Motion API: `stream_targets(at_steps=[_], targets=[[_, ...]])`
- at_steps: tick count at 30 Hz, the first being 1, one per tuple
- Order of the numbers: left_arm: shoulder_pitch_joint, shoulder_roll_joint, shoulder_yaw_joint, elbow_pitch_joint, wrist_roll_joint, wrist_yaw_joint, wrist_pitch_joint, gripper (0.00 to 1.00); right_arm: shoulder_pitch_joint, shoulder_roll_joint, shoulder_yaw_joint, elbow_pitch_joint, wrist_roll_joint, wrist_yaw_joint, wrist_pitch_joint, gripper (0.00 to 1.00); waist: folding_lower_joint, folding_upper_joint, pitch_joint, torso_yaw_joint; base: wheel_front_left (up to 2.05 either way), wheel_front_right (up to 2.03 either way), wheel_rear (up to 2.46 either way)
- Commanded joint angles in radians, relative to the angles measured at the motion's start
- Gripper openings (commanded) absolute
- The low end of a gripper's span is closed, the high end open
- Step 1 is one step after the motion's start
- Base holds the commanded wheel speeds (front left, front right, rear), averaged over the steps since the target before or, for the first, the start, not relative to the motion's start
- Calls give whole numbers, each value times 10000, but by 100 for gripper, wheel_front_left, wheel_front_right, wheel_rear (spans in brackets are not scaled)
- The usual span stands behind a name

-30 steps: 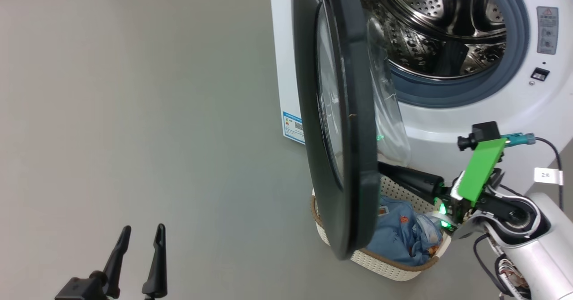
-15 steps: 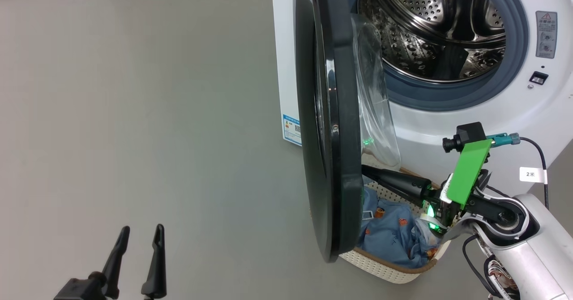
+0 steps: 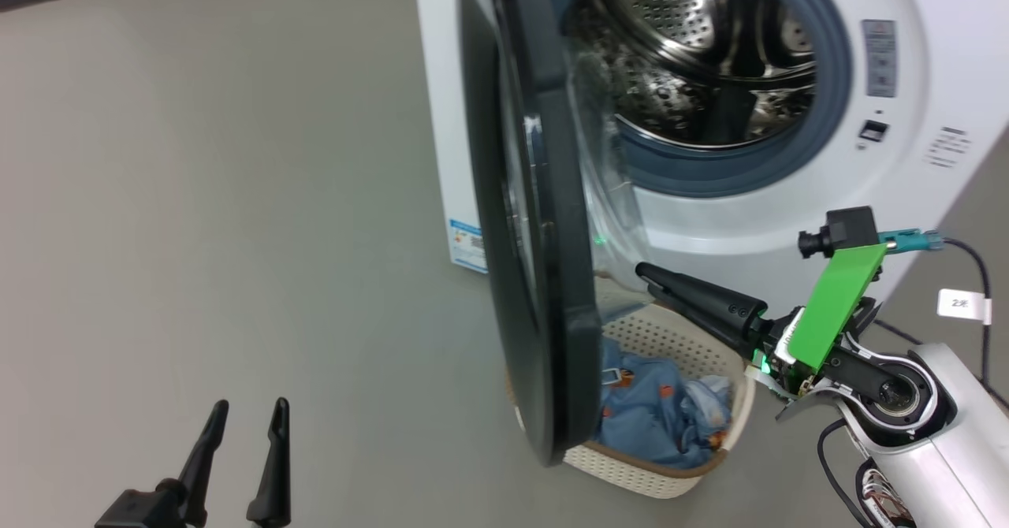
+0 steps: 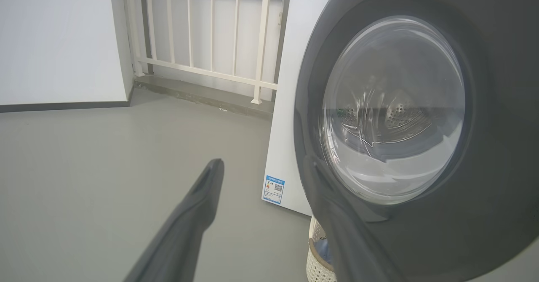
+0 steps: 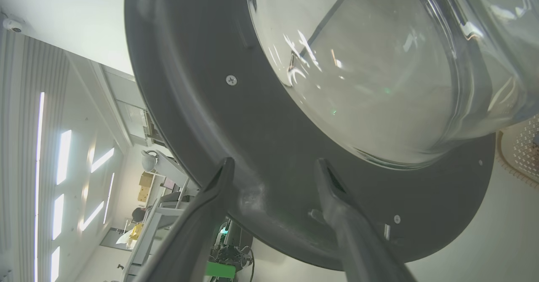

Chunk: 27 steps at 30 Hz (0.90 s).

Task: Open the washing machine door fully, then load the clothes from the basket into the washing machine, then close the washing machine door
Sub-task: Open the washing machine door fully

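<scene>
On the head view I have the washing machine door [image 3: 544,276] standing out from the washing machine [image 3: 709,221], edge-on to me, with the steel drum [image 3: 678,55] and grey gasket [image 3: 709,173] exposed behind it. The basket [image 3: 662,473] sits on the floor [image 3: 236,197] at the foot of the machine, partly hidden by the door's lower edge, and the clothes [image 3: 654,418] lie bunched inside it. My right gripper [image 3: 654,280] reaches over the basket towards the door's inner side. My left gripper [image 3: 246,411] hangs at lower left over bare floor, fingers parted and holding nothing.

On the left wrist view, the left gripper [image 4: 263,164] is spread wide and empty. The door's outer face [image 4: 484,189] and its glass window [image 4: 391,105] are to the right. A blue label sticker [image 4: 273,188] shows on the machine's front panel, and a corner of the basket [image 4: 316,265] peeks out below the door.

On the right wrist view, the right gripper [image 5: 273,168] is spread, pointing at the door's dark inner rim [image 5: 189,84] below the bulging glass bowl [image 5: 370,71]. Nothing is clamped between the fingers.
</scene>
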Motion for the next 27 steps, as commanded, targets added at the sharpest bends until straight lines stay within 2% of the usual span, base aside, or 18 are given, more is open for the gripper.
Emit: stream_targets(at_steps=[1,11,19,22,23,27], targets=[[-250,220,298,-158,-36,57,5,100,-9,-109,14,-369,-241,60,-141,100,0,0,-150,-395,0,0,0],[-129,347,285,-205,-116,122,57,100,835,-761,427,-1866,-1650,60,-1775,100,0,0,-450,-1783,0,0,0],[78,305,291,-249,-231,190,37,100,1466,-1473,947,-2457,-3120,60,-4202,100,0,0,-583,-2993,0,0,0],[132,265,298,-315,-247,222,18,100,1665,-1562,1045,-2507,-3212,60,-5088,100,0,0,-609,-3409,0,0,0],[155,229,294,-408,-241,250,6,100,1763,-1795,1191,-2516,-3656,60,-5672,100,0,0,-624,-3638,0,0,0],[223,186,327,-600,-229,346,-12,100,2085,-1991,1206,-2562,-4001,60,-6845,100,0,0,-627,-3981,0,0,0]])
